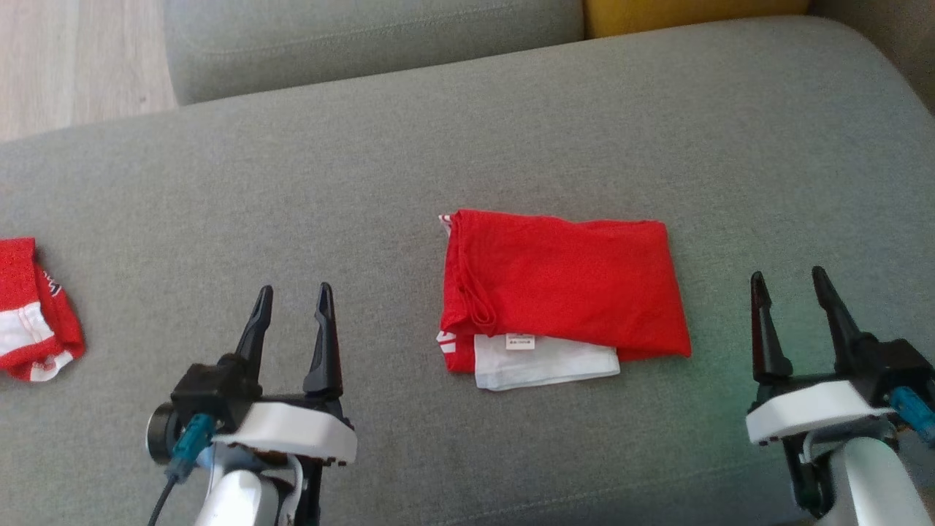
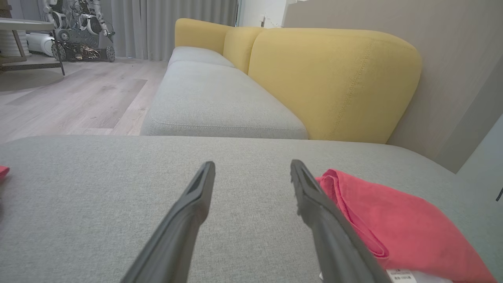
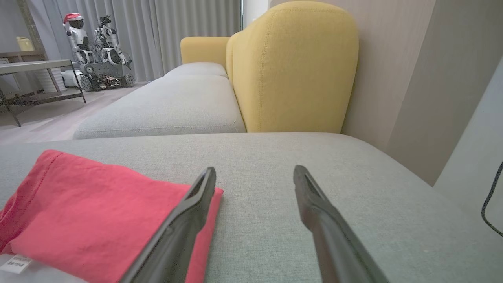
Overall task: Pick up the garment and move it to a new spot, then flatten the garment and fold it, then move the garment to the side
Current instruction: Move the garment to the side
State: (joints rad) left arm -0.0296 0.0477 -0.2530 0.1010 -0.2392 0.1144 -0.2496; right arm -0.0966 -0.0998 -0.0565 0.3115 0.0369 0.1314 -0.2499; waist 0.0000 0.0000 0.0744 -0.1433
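**Folded garment flanked by both claws: side move pending**

Obs. The red garment [image 1: 562,292] lies in a compact folded rectangle about mid-way across the grey cushion [image 1: 292,183]. A white layer [image 1: 544,365] carrying a small label [image 1: 519,342] sticks out from under its near edge. The left claw [image 1: 295,288] has its fingers apart with nothing between them, over bare cushion. The right claw [image 1: 787,273] is the same, spread and empty.

Judgement. The fold looks finished, so the step in hand is probably the move to the side. A second red-and-white garment [image 1: 33,310] lies at the far left of the head view, well apart. It may mark the side spot, but I cannot confirm that.

Method note. Take both short ends at once, with the fingers going under every layer, the white one included. A pinch on the top layer alone would likely peel the fold open. Lift low and level with the claws travelling together, set it down flat, then release both ends together.

Position. The garment sits between the two claws, with the fingertips roughly level with its middle.
- Left claw: near the garment's left edge, with a strip of bare cushion between them.
- Right claw: closer, just beside the right edge. In the right wrist view one finger overlaps the garment's corner, and I cannot tell whether it touches.
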